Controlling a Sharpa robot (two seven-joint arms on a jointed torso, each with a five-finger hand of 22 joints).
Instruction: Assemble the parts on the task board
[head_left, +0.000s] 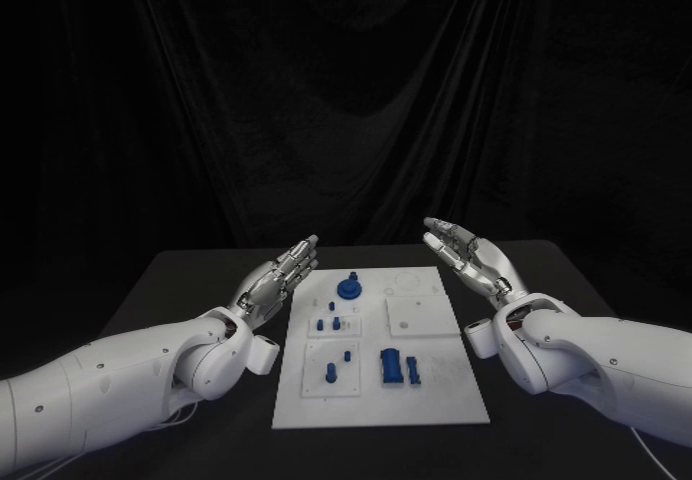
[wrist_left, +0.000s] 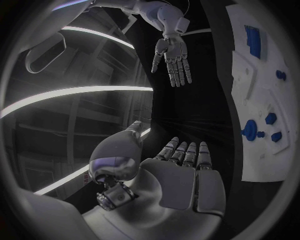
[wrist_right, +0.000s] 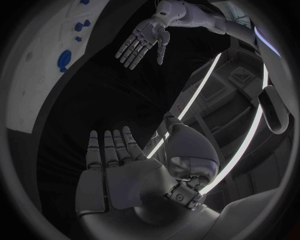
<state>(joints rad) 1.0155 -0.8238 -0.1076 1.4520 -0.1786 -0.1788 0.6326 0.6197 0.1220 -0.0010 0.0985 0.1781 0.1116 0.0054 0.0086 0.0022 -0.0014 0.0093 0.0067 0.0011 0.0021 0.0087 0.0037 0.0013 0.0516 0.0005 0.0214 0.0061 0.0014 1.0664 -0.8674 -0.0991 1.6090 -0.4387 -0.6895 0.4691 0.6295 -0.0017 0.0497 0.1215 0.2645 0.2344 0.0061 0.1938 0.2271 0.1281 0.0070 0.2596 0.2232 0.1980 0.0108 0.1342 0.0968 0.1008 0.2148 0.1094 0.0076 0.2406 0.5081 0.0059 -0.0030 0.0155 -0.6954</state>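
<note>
We find no text, label, brand, number or sign that we can read. The task board (head_left: 433, 395) bears faint round outlines.

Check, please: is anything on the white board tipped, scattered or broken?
Nothing stands out. The task board lies flat and square on the table, and the blue parts sit on it. The left hand and right hand are raised open beside the board, holding nothing.
</note>
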